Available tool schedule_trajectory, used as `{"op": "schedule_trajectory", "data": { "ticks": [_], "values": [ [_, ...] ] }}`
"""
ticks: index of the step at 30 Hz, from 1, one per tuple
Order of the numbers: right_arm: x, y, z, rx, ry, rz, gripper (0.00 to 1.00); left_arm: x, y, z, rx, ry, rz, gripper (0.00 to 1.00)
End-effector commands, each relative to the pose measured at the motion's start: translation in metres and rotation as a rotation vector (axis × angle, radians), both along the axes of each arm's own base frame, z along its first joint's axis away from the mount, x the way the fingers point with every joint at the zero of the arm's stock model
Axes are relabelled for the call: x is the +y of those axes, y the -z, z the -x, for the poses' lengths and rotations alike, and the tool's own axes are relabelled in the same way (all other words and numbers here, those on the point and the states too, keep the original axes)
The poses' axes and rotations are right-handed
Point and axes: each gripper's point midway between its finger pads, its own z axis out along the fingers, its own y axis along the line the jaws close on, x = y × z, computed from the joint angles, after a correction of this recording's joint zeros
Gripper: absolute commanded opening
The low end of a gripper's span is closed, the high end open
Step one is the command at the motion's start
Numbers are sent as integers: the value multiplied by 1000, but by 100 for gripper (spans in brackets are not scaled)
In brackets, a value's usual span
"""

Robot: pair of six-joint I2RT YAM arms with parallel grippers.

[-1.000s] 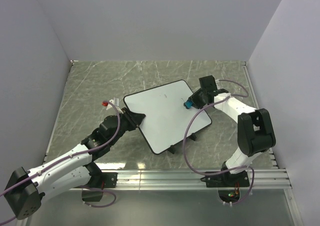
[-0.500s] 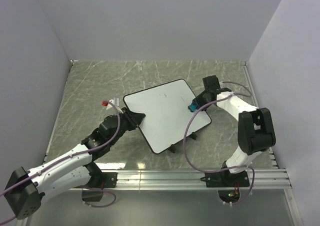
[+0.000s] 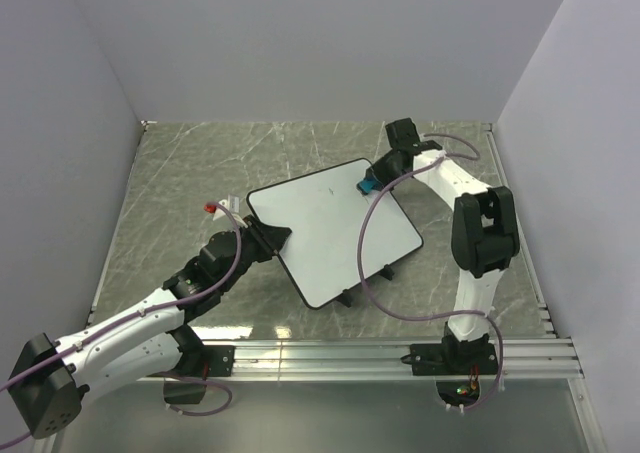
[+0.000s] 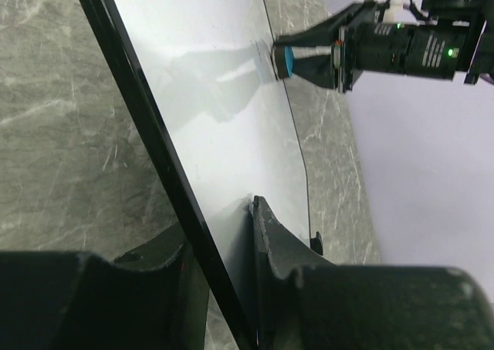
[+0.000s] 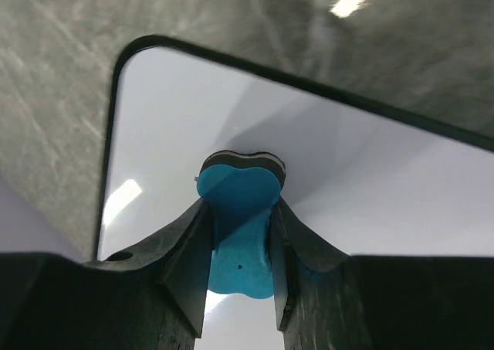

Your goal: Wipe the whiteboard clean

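At the far corner of the whiteboard [image 3: 330, 233], right claw [image 3: 372, 184] gripped blue eraser [image 5: 239, 199] against the surface; left claw [image 3: 271, 235] clamped its left-hand edge. Wiping step in hand; next stroke likely needed steady pressure.

Small red part on left arm's wrist

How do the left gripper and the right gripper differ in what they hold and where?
The left gripper clamps the near left edge of the whiteboard; the right gripper holds a blue eraser. The left one sits at the rim; the right one puts the eraser against the face by the far corner. Both are shut.
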Motion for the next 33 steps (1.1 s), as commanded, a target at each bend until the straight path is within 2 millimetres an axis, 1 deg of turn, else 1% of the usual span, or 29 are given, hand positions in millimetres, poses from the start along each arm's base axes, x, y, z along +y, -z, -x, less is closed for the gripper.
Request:
{"op": "schedule_trajectory", "data": {
  "ticks": [1, 2, 3, 4, 6, 7, 8, 9, 10, 11, 12, 13, 14, 15, 16, 18, 21, 24, 26, 30, 31, 32, 33],
  "values": [
    [38, 1, 5, 50, -44, -44, 0, 32, 91, 27, 130, 108, -447, 0],
    [45, -6, 1, 36, -50, -57, 0, 32, 92, 28, 131, 108, -448, 0],
    [54, -7, 4, 39, -63, -68, 0, 32, 92, 28, 130, 106, -449, 0],
    [57, -12, 2, 31, -57, -79, 0, 32, 91, 27, 129, 105, -446, 0],
    [60, -15, 6, 27, -53, -87, 0, 32, 91, 28, 129, 108, -448, 0],
    [59, -24, 7, 5, -49, -101, 0, 32, 91, 28, 129, 108, -448, 0],
    [54, -15, 15, 22, -43, -95, 0, 31, 91, 28, 129, 109, -448, 0],
    [47, -14, 17, 22, -31, -89, 0, 31, 91, 28, 129, 109, -448, 0],
    [37, -17, 20, 11, -20, -79, 0, 31, 91, 29, 130, 112, -449, 0],
    [28, -4, 30, 39, -11, -63, 0, 31, 91, 29, 129, 113, -447, 0],
    [21, 2, 35, 48, -9, -51, 0, 31, 91, 29, 129, 114, -449, 0],
    [4, 11, 44, 73, 19, -42, 0, 30, 91, 29, 128, 114, -448, 0],
    [-3, 15, 48, 84, 30, -42, 0, 30, 92, 29, 130, 117, -450, 0],
    [-10, 15, 51, 80, 43, -45, 0, 30, 91, 29, 129, 117, -449, 0],
    [-20, 24, 58, 103, 62, -40, 0, 30, 92, 29, 131, 115, -450, 0],
    [-30, 26, 63, 103, 73, -17, 0, 30, 92, 29, 130, 115, -449, 0],
    [-40, 30, 73, 117, 74, 11, 0, 29, 92, 30, 132, 119, -448, 0],
    [-40, 31, 76, 121, 68, 14, 0, 28, 92, 30, 131, 124, -447, 0],
    [-39, 30, 72, 116, 70, 3, 0, 29, 92, 30, 131, 121, -450, 0],
    [-26, 19, 56, 94, 80, -34, 0, 28, 92, 29, 131, 121, -450, 0],
    [-21, 13, 47, 81, 77, -41, 0, 29, 92, 29, 132, 122, -451, 0],
    [-19, 11, 46, 95, 76, -38, 0, 29, 93, 30, 133, 123, -452, 0],
    [-12, 14, 44, 106, 67, -36, 0, 28, 92, 30, 133, 123, -452, 0]
  ]
}}
